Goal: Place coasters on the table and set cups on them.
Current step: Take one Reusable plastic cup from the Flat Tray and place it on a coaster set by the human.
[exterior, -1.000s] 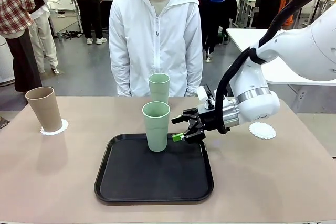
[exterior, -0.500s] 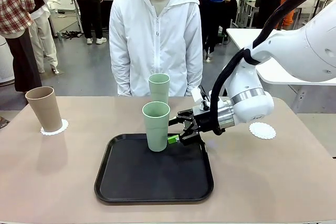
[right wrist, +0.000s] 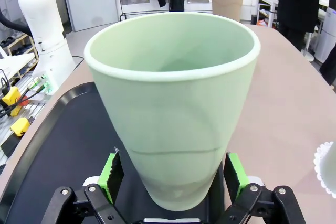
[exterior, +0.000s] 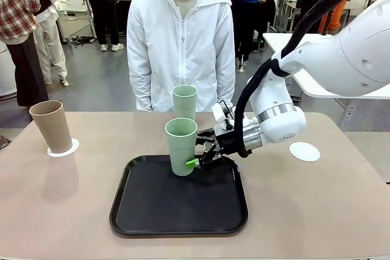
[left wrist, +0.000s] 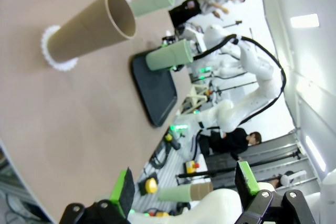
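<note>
At the far left of the large beige-tan table [exterior: 317,211] a tall tapered tan-brown plastic cup [exterior: 52,126] stands upright on a small round white paper coaster with a scalloped lacy edge [exterior: 66,149]; its matte wall is plain and it has no handle; in the left wrist view the left gripper [left wrist: 185,190] hangs above the table's edge, well apart from that cup, green pads spread wide with nothing between them.

Toward the middle a black rectangular tray with rounded corners [exterior: 178,211] lies flat on the table; a pale green tapered matte cup [exterior: 181,146] stands upright at the tray's far edge, rim round and open, empty inside as the right wrist view shows; behind it a second pale green cup [exterior: 184,101] stands on the tabletop in front of the person in a white zipped jacket [exterior: 180,35].

The right gripper [exterior: 198,156] reaches in from the right, jaws wide on either side of the near green cup's lower wall, whether the pads touch cannot be told; farther right a bare white lacy coaster [exterior: 304,151] lies on the table.
</note>
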You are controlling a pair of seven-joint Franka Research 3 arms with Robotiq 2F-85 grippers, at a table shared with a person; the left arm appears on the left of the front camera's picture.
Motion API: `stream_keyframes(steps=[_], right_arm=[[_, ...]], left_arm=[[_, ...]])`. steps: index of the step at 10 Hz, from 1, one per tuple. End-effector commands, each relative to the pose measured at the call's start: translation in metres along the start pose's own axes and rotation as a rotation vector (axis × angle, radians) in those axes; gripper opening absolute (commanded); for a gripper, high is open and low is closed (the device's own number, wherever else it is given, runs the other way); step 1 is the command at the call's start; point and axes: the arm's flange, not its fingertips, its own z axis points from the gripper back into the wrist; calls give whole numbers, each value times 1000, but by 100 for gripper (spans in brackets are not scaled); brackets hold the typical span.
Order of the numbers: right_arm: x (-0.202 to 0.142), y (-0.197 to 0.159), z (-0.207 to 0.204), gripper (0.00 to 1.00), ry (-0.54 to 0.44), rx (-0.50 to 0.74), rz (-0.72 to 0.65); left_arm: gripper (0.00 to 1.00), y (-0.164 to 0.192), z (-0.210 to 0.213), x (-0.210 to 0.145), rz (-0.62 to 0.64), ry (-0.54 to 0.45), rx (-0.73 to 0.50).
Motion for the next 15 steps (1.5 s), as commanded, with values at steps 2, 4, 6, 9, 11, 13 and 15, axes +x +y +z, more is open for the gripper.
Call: stream_keyframes(steps=[2,4,6,9,11,13,15], right_arm=[[-5,-11,-16,100,6,5,6],[-3,-13,-24,100,-5,16,4],[-2,-13,-27,100,-10,26,-3],[-2,-13,-26,28,-14,49,-17],[0,-8,-21,0,-15,50,-22],[20,11,-11,21,-7,57,-39],[71,42,17,21,23,53,-21]], left_arm=[[100,-1,1,-1,5,-2,6],[100,-1,1,-1,5,-2,6],[100,-1,1,-1,5,-2,6],[100,-1,1,-1,5,-2,6],[100,-1,1,-1,5,-2,6],[100,-1,1,-1,5,-2,6],[100,-1,1,-1,5,-2,6]])
